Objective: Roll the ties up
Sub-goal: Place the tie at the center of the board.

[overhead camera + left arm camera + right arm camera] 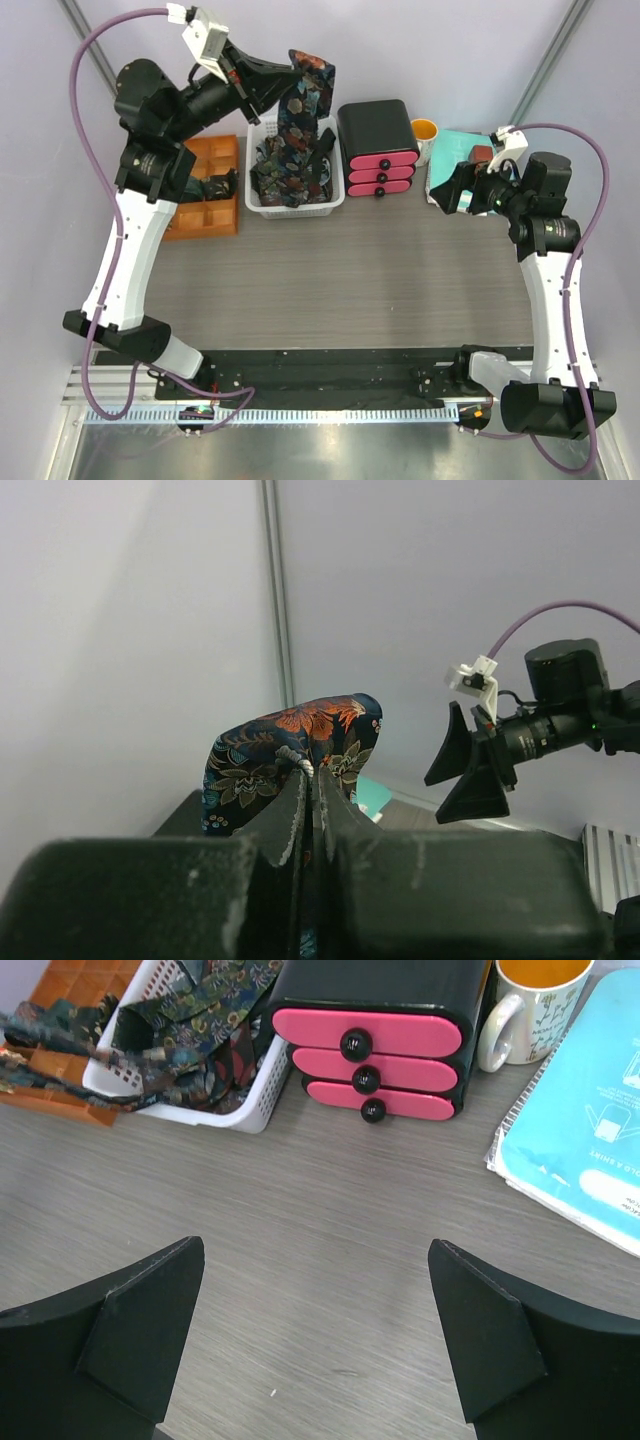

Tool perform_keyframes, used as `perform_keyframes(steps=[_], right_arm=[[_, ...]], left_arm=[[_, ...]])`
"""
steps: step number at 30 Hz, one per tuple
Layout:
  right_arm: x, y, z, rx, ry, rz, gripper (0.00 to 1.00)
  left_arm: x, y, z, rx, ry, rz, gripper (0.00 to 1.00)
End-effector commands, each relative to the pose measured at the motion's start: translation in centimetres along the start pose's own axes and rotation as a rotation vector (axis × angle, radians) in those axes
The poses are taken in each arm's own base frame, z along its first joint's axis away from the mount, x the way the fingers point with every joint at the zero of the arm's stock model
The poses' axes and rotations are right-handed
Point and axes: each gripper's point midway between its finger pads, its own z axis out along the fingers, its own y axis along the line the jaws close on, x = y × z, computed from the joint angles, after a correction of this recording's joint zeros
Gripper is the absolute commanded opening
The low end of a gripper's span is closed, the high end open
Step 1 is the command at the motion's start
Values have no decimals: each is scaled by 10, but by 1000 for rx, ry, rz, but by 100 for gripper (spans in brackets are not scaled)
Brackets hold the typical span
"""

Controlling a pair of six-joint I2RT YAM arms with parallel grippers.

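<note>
- Left tool (pixel 312 780) is closed tight on one tie (pixel 290 735); the patterned cloth bulges up above the fingertips.
- Seen from above, that tie hangs from the raised tool down into the white basket (pixel 335 203) at the far side of the table (pixel 380 280).
- More ties (pixel 285 178) lie tangled in the basket, too knotted together to count.
- One dark bundle (pixel 215 187) sits in the orange tray (pixel 215 222) left of the basket; whether it is a rolled tie I cannot tell.
- Right tool (pixel 315 1260) is spread wide and holds nothing, well apart from the ties.
- One black drawer unit (pixel 365 1030) has three pink drawers, each with a black knob.
- One white mug (pixel 530 1010) stands beside it.
- One blue spiral-bound booklet (pixel 580 1110) bears small print, cut off at the edge; "A SHIRT" can be made out.
</note>
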Motion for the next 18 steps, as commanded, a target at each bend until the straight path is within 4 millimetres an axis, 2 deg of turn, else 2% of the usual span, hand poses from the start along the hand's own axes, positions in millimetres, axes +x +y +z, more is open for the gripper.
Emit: perform_keyframes(steps=[1, 3, 5, 8, 10, 11, 12, 14, 17, 18], right_arm=[[-35, 5, -7, 6, -85, -4, 100], [-35, 4, -5, 7, -79, 11, 100], [-35, 5, -5, 7, -81, 9, 100], [-34, 4, -5, 3, -77, 6, 100], [-30, 5, -3, -4, -69, 9, 100], [-29, 4, -3, -3, -67, 11, 100], [-27, 5, -2, -6, -63, 13, 100], [-24, 4, -1, -10, -57, 18, 100], [-23, 4, 1, -18, -52, 21, 100], [-23, 4, 1, -19, -52, 21, 100]], left_arm=[[-34, -23, -10, 36, -42, 23, 0], [-25, -23, -12, 31, -15, 12, 0], [-32, -26, -18, 17, -33, 28, 0], [-32, -30, -26, 6, -23, 24, 0], [-21, -28, -30, -10, 12, 27, 0], [-26, -31, -37, -24, 6, 48, 0], [-22, -25, -41, -51, 15, 51, 0], [-29, -21, -47, -77, 6, 61, 0], [-52, -7, -52, -149, -37, 81, 0], [-68, -7, -56, -164, -67, 107, 0]])
